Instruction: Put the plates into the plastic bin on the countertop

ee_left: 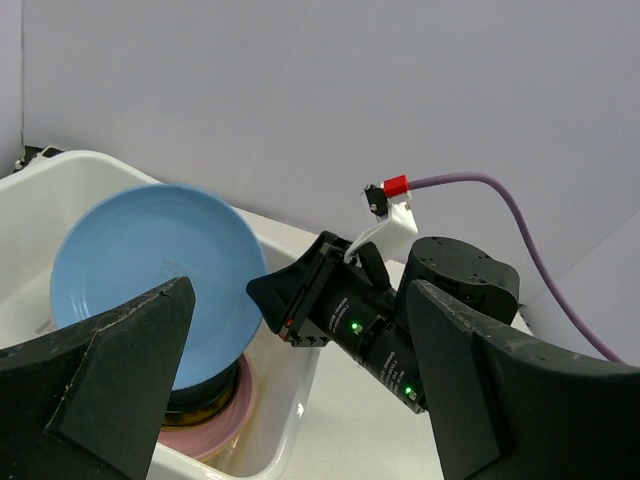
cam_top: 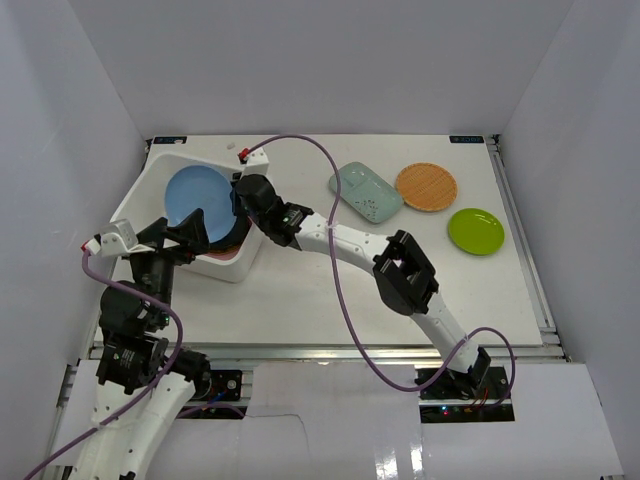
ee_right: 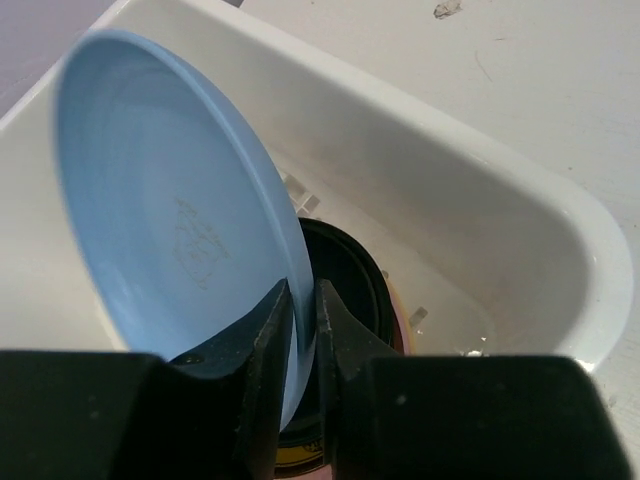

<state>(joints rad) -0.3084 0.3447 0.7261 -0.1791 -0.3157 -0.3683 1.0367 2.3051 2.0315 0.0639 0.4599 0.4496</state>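
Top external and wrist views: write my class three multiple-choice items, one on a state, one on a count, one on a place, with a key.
1. The left gripper is: A open and empty; B shut on a cup; C shut on a spoon.
2. Dishes on the countertop outside the plastic bin: A five; B one; C three.
3. The blue plate is: A flat on the countertop; B tilted over the plastic bin, in the right gripper; C in the left gripper.
Key: 1 A, jaws wide, nothing between. 2 C, pale green dish, orange plate, lime green plate. 3 B, that gripper pinches its rim.
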